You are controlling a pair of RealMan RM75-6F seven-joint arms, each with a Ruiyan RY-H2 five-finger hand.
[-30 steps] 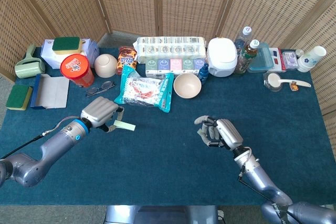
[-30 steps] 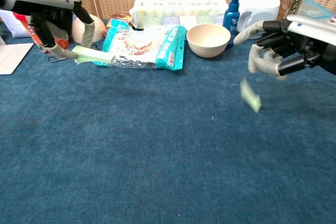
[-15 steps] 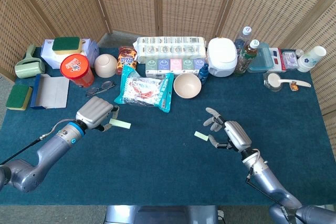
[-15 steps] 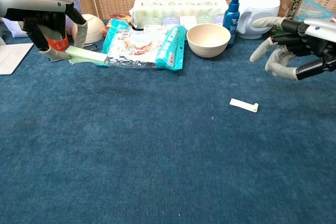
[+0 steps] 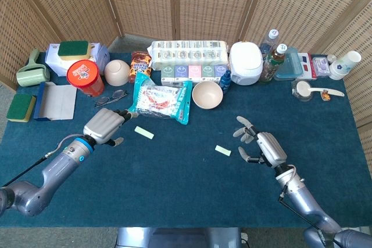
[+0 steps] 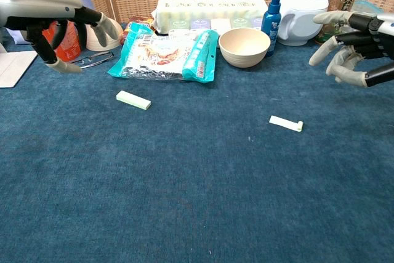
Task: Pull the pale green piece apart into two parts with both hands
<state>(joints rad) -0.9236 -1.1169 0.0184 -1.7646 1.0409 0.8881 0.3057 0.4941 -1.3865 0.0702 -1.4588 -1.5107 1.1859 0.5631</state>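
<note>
The pale green piece lies in two separate parts on the dark blue table cloth (image 5: 186, 190): one flat pale green rectangular part (image 5: 144, 132) sits left of centre in the head view, just below the clear-and-teal plastic snack bag (image 5: 160, 100), and the other, smaller pale green part (image 5: 222, 150) rests right of centre, well apart from the first. The left hand (image 5: 104, 125) hovers at the left of the frame, near the first part but not touching it, its fingers spread apart and holding nothing. The right hand (image 5: 260, 147) hangs just right of the smaller part, fingers likewise splayed and empty. A beige round bowl (image 5: 207, 94) stands beside the bag.
</note>
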